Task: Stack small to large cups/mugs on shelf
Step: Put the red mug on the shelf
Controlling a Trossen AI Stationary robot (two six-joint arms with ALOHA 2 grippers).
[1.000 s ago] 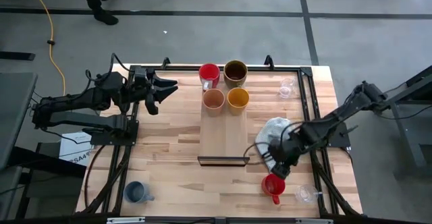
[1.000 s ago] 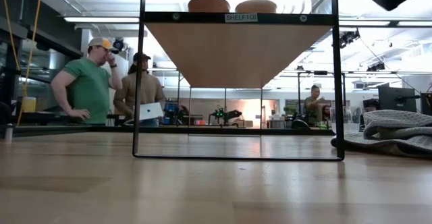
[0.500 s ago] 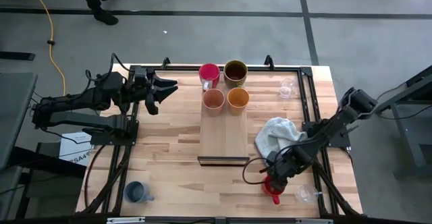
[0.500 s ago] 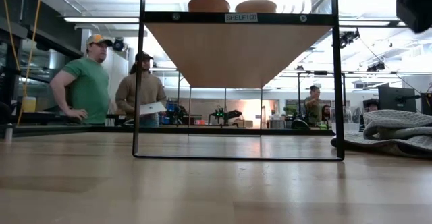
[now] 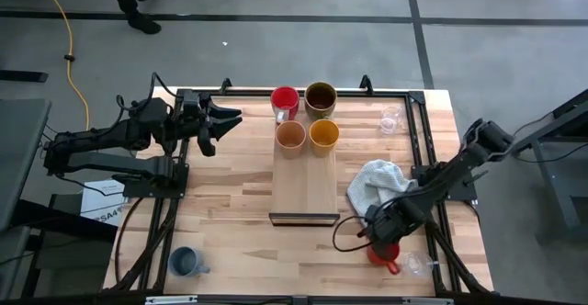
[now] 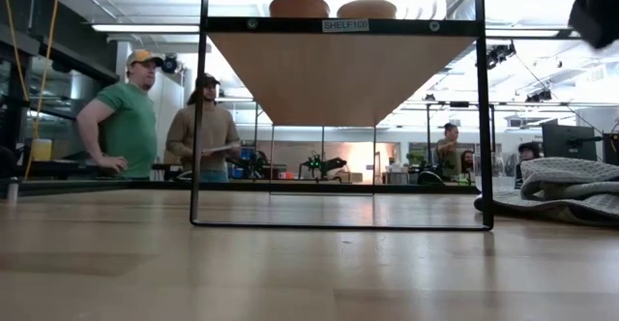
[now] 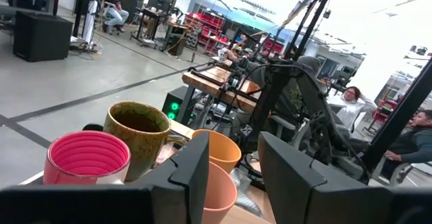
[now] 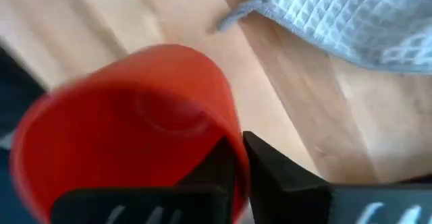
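A: Right tool [image 5: 386, 246] down at the red mug [image 5: 384, 254], off the shelf's [image 5: 306, 181] dark front edge, toward the desk's [image 5: 230, 204] near right corner. Pinched shut on the mug's rim, one finger inside, one outside.

B: Confirmed from the right wrist view: red mug [image 8: 128, 129] tipped, wall clamped between the closed fingers. Rim grip likely chosen because the body is too wide to span.

A: Pale cloth [image 5: 375, 181] just behind the mug, between it and the shelf's right side. A clear glass cup [image 5: 415, 265] just beside the mug, farther from the shelf.

B: Left tool [image 5: 220, 121] parked left of the shelf's far end, about a quarter open, holding nothing. Probably waiting.

A: Far end of shelf: a second red mug [image 5: 285, 100], olive-brown mug [image 5: 321, 96], two orange cups [image 5: 290, 134] [image 5: 323, 132] in a tight block. Front half bare, presumably kept for the remaining cups.

B: Blue cup [image 5: 185, 262] well left of the shelf front, untouched. Second glass cup [image 5: 391, 118] right of the shelf's far end.
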